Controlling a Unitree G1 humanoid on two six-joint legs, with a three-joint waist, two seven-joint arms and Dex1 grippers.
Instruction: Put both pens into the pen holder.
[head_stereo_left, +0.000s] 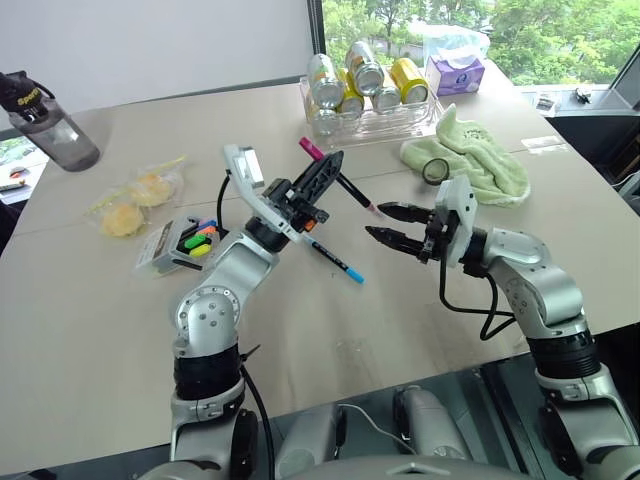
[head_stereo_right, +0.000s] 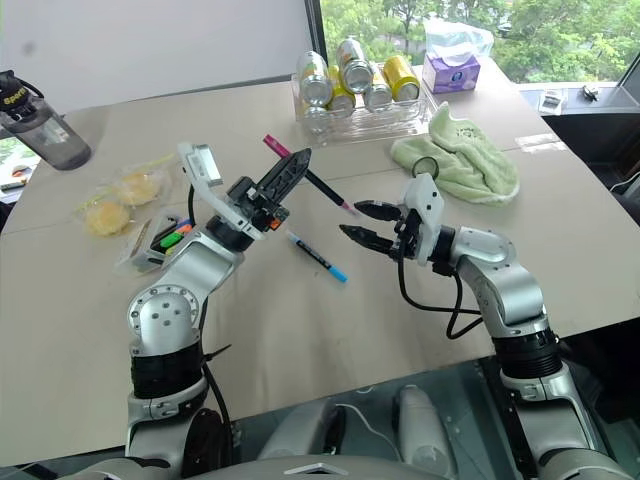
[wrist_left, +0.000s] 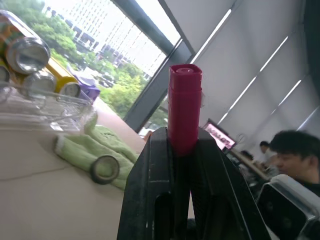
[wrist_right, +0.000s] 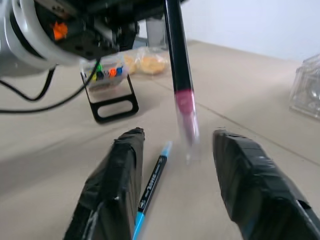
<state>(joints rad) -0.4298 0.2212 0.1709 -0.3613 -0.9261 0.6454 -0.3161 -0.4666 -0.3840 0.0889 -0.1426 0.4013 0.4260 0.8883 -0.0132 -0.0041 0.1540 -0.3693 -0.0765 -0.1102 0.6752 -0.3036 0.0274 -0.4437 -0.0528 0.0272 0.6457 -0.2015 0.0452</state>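
Left eye view counts 2 pens, 1 pen holder (head_stereo_left: 180, 245), 5 cans (head_stereo_left: 367, 78). Left pincer (head_stereo_left: 325, 172) clamps the pink pen (head_stereo_left: 352, 192), black-barrelled, slanting above the desk (head_stereo_left: 90, 330). Right pincer (head_stereo_left: 379, 222) gapes just beside its clear tip. Blue pen (head_stereo_left: 335, 259) lies flat between the arms.

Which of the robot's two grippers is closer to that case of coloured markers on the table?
Left. The left gripper, shut on the pink pen, is raised just beside the pen holder; the right gripper is farther off, beyond the blue pen.
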